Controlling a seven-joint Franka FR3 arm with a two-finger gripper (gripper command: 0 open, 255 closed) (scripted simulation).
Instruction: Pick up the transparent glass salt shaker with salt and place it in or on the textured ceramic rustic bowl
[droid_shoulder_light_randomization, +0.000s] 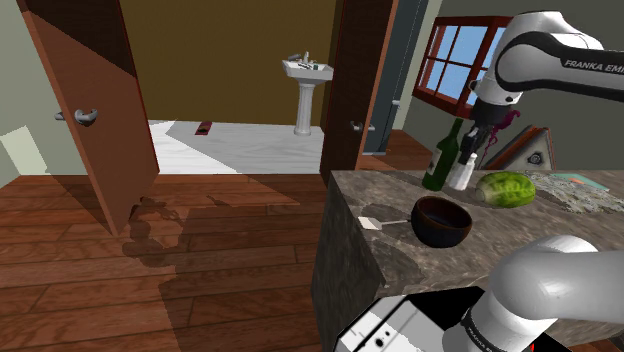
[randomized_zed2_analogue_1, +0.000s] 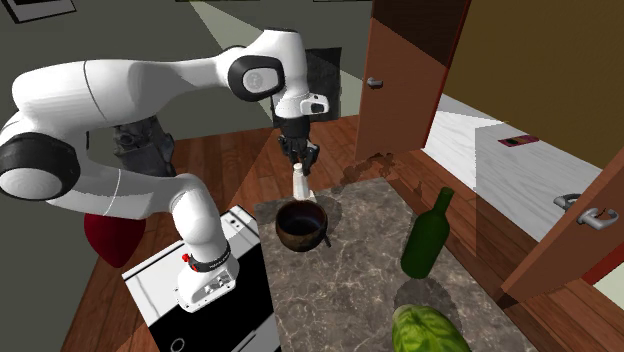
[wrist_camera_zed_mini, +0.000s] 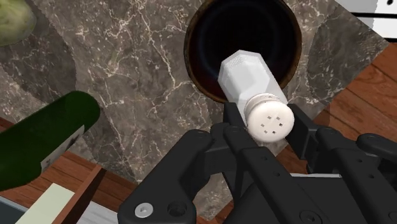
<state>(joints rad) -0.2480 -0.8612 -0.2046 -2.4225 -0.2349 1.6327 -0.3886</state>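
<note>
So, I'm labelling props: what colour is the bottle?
Dark green; the bottle shows best in the second exterior view.

The countertop (wrist_camera_zed_mini: 127, 76) is dark veined stone, polished smooth. The salt shaker (wrist_camera_zed_mini: 249, 76) looks plain matt white, its cap perforated. The bowl (droid_shoulder_light_randomization: 440, 232) is dark brown and faintly glossy. The wine bottle (randomized_zed2_analogue_1: 426, 235) is shiny green glass. The floor (droid_shoulder_light_randomization: 150, 290) is wooden planks.

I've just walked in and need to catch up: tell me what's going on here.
The white arm's pincer is shut on the white-capped salt shaker, holding it tilted and apparently clear of the stone counter. The shaker hangs right by the dark bowl's rim, not yet set inside. A green bottle and some leafy produce sit untouched on the same counter.
</note>
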